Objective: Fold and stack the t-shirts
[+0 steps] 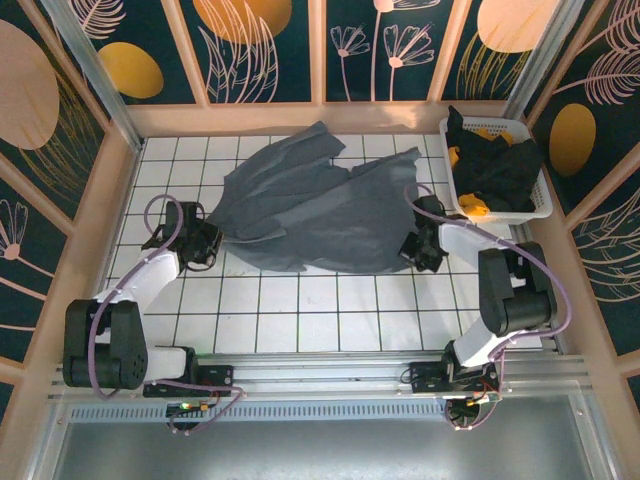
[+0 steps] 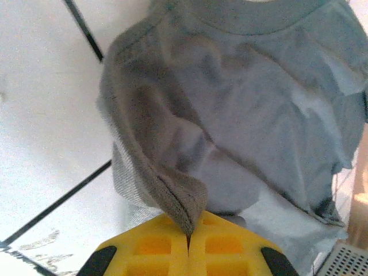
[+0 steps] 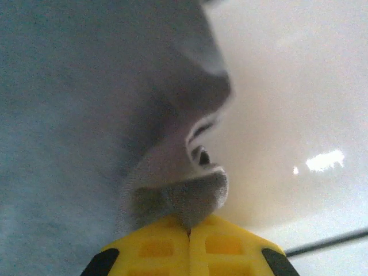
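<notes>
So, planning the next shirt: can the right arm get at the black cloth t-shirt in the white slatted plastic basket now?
Probably not yet. The black t-shirt lies in the basket beside the right gripper with nothing between, but that gripper is shut on the slate grey-blue t-shirt and must let go first.

The top camera looks steeply down from behind the arms over the whole table. Each wrist camera looks along its own yellow fingers, very close to the grey-blue shirt, which all three views share
</notes>
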You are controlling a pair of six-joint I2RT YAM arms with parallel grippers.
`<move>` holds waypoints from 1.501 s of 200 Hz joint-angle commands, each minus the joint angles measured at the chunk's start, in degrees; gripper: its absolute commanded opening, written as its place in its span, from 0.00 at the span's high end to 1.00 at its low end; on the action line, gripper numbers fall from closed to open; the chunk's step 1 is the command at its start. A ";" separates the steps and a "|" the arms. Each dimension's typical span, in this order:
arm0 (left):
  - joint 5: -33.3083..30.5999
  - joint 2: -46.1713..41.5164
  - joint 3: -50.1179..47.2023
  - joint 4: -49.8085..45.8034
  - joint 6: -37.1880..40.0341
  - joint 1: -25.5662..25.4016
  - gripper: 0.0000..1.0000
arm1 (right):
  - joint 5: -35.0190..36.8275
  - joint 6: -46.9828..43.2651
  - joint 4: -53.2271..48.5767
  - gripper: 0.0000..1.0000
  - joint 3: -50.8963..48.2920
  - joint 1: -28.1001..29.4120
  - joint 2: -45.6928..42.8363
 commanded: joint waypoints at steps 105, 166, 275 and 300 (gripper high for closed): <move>-1.88 -3.60 33.41 23.83 0.31 0.46 1.00 | -4.23 -6.44 8.03 1.00 51.03 -4.44 -5.08; -11.17 -16.31 38.75 18.32 7.09 0.48 1.00 | -7.57 -4.93 22.73 1.00 38.82 -5.63 -24.93; -8.07 12.33 64.63 5.54 10.63 2.44 1.00 | -17.89 6.31 27.26 1.00 57.52 -10.30 -1.29; -1.28 19.34 67.95 8.02 10.54 5.35 1.00 | -21.12 7.98 26.52 1.00 66.51 -10.41 8.04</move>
